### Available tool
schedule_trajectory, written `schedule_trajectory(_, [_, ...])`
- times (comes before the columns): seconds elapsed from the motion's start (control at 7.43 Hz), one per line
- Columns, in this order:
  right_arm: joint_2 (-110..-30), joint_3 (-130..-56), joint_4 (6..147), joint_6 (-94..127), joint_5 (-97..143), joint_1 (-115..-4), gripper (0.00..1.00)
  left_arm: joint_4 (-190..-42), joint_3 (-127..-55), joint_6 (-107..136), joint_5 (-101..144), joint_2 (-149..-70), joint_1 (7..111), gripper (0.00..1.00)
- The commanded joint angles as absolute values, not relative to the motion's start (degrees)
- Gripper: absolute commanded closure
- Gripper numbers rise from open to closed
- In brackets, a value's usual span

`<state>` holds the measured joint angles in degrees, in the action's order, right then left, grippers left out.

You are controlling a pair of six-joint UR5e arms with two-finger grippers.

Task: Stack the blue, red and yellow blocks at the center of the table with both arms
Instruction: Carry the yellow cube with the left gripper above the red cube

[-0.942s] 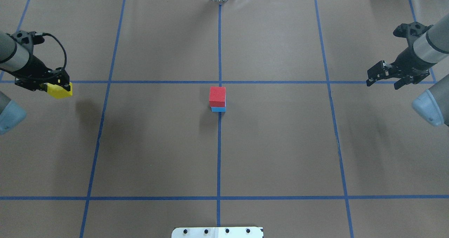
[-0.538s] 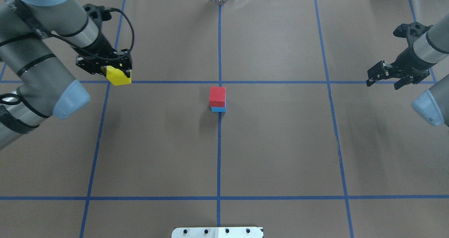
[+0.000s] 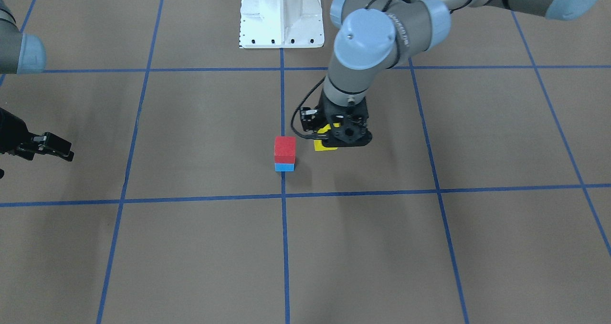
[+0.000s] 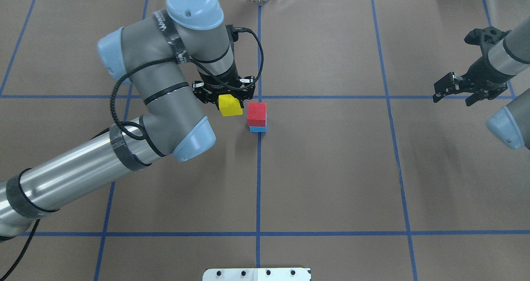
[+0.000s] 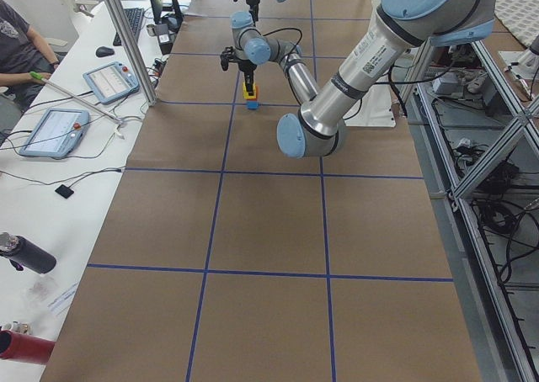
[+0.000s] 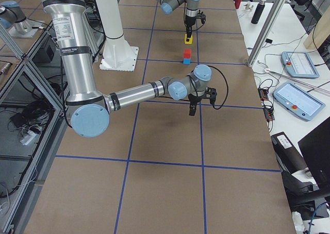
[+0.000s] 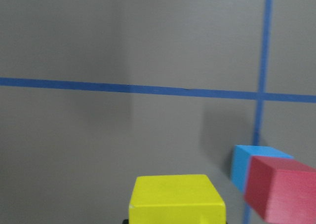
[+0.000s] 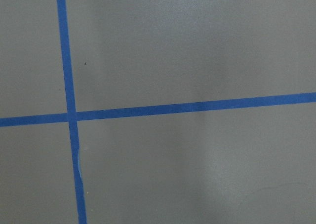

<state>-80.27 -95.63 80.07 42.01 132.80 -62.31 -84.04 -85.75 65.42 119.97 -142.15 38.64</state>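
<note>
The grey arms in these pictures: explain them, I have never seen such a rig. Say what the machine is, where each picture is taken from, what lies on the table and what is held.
It is one robot: a left arm and a right arm at a brown table marked with blue tape lines. Two pictures look down from fixed cameras, one behind the robot and one facing it. Two look along the table from its ends, and two come from cameras on the wrists. At the table's middle a red block sits on a blue block. The left gripper holds a yellow block just beside that stack, not yet over it. The right gripper is open and empty, off to the side.
</note>
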Motion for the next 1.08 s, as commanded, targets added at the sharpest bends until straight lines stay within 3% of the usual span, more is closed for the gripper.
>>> schedule_trajectory(0.0, [-80.33,-95.71,80.07,42.01,132.8,-62.4,0.01,-84.02,-80.62,66.27,119.36,-146.94,36.83,1.0])
schedule_trajectory(0.94, [-80.42,-95.45,80.07,42.01,132.8,-62.4,0.01,-84.46,-78.05,65.83,118.56,-148.27,36.65,1.0])
